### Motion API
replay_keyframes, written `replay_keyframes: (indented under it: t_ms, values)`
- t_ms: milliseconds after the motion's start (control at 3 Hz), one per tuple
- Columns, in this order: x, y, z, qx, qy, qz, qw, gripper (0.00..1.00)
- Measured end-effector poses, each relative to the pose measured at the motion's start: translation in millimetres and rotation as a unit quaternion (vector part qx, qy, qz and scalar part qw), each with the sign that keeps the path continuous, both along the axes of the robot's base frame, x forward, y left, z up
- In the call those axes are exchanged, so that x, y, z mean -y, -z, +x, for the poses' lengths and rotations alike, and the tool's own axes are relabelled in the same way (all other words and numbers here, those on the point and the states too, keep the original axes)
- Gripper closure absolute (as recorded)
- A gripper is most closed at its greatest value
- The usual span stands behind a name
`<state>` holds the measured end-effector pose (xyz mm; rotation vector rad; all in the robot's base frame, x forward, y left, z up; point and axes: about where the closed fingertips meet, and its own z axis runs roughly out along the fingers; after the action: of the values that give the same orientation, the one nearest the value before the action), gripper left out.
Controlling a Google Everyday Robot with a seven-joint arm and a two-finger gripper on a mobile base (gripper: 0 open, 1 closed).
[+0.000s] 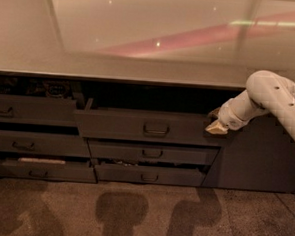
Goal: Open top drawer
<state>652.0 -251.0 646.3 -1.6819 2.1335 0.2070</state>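
Observation:
The top drawer [137,127] is the widest dark grey front in the middle column, with a small loop handle [156,129] at its centre. It stands pulled out from the cabinet, with a dark gap behind its top edge. My gripper [216,125] is at the end of the white arm [269,95] and sits at the drawer's upper right corner, touching or just over the front's top edge. It is well to the right of the handle.
Two shorter grey drawer fronts [153,153] lie below the top drawer, the lowest [149,174] slightly out. A left column of drawers [30,110] is also partly open with items inside. A pale countertop [142,34] runs above. A grey cabinet panel [258,157] is at the right.

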Motion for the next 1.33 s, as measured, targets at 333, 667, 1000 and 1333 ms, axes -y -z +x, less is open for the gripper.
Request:
replay_keyframes:
  t_ms: [333,667,1000,1333]
  values:
    - [0,-2,0,0.0,0.0,0.0,1.0,1.0]
    - [2,-1,-5,0.0,-0.002,-0.002,1.0,1.0]
    - [6,-13,-8,0.024,-0.014,-0.015,0.9995,1.0]
    - [9,-5,-17,0.023,-0.017,-0.019,0.9994,1.0]
